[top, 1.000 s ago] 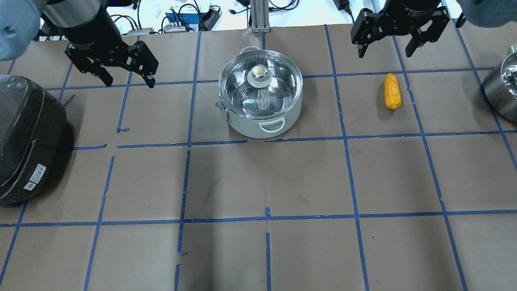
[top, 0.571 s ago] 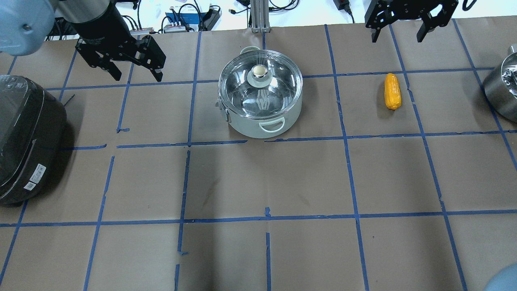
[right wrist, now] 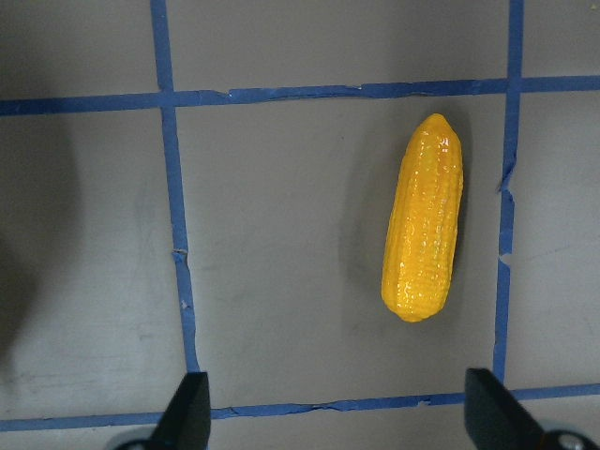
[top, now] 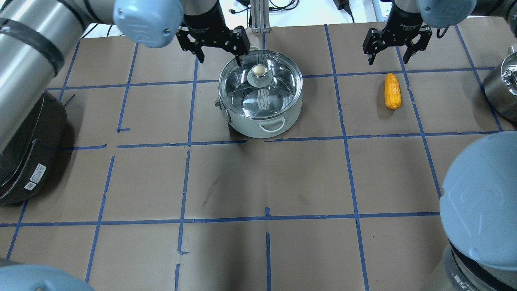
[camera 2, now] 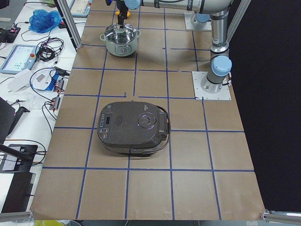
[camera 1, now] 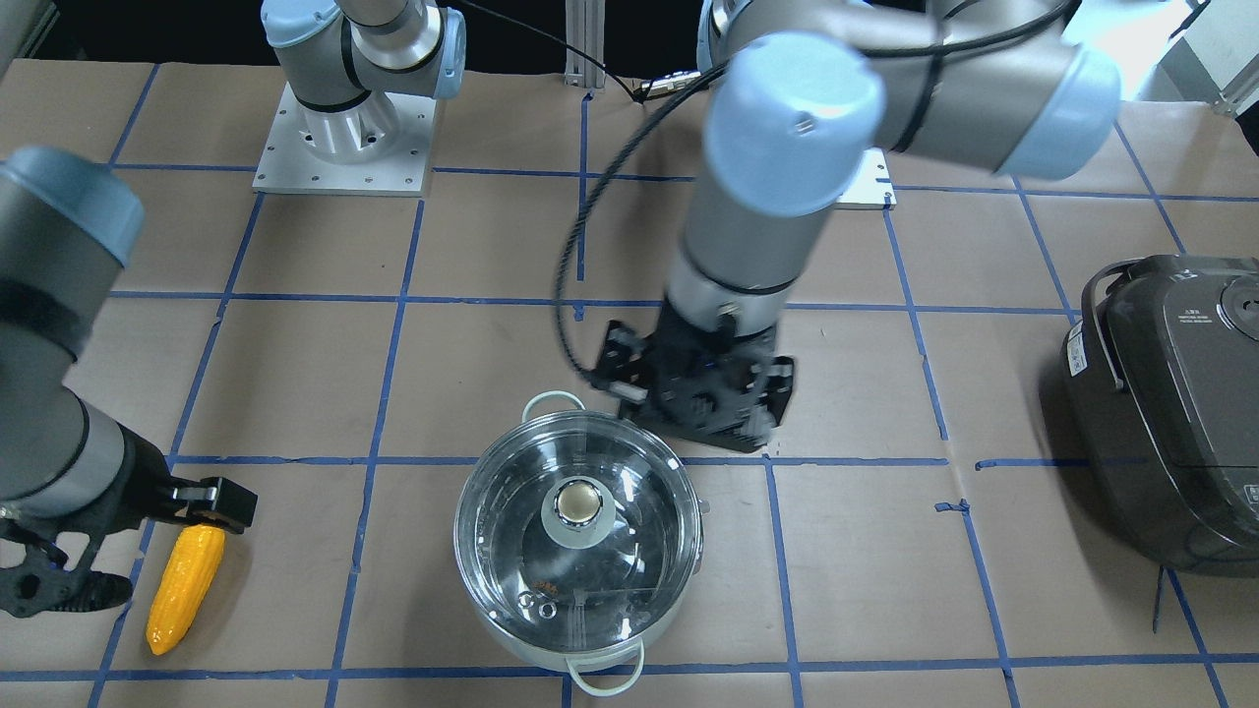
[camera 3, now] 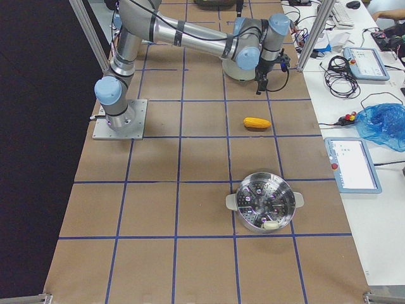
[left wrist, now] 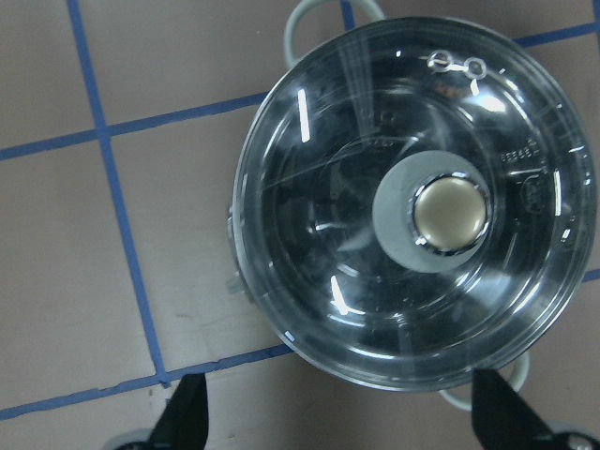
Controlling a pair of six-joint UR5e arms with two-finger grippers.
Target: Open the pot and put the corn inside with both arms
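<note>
My left gripper (top: pixel 220 60) hangs above the pot (top: pixel 250 130), its two fingers (left wrist: pixel 187 417) spread wide and holding nothing. The pot stands near the far edge of the bench, about midway along it. Its glass lid (top: pixel 264 97) is seated on it, with the metal knob (top: pixel 259 71) upright in the lid's middle. From my left wrist, the knob sits toward one side of my finger span rather than centred. How high I am above it I cannot really judge, since the outside views place me on different sides of the pot.

My right gripper (top: pixel 387 60) is likewise spread and empty, hovering over the corn (top: pixel 392 91). The corn lies flat on the brown paper near the far edge, toward the right end of the bench and well apart from the pot. Its length points at the far edge (a blue tape line (right wrist: pixel 512 141) runs just beside it). Nothing touches it.

A dark rice cooker (camera 1: pixel 1170 393) sits at the left end of the bench. A second steel pot (top: pixel 494 93) with a perforated insert stands at the right end.
</note>
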